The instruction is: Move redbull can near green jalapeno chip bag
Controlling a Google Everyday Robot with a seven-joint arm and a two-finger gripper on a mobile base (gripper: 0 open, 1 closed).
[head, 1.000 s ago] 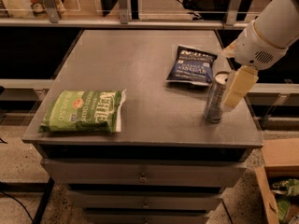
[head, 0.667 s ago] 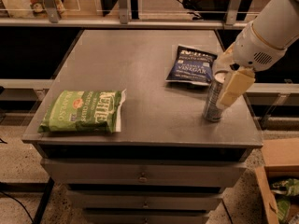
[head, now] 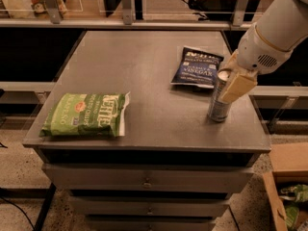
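Observation:
The redbull can (head: 219,105) is a slim silver-grey can standing upright on the right side of the grey tabletop (head: 144,71). My gripper (head: 230,86) is at the can's upper part, reaching in from the right, with its tan part overlapping the can's right side. The can's base rests on the table. The green jalapeno chip bag (head: 86,114) lies flat at the front left of the table, well apart from the can.
A dark blue vinegar chip bag (head: 197,67) lies just behind the can. The table's right edge and front edge are close to the can. A cardboard box (head: 286,186) sits on the floor at lower right. Shelves run along the back.
My gripper has shifted slightly left, closer onto the can's top. The can has shifted slightly back and left; both bags have not moved.

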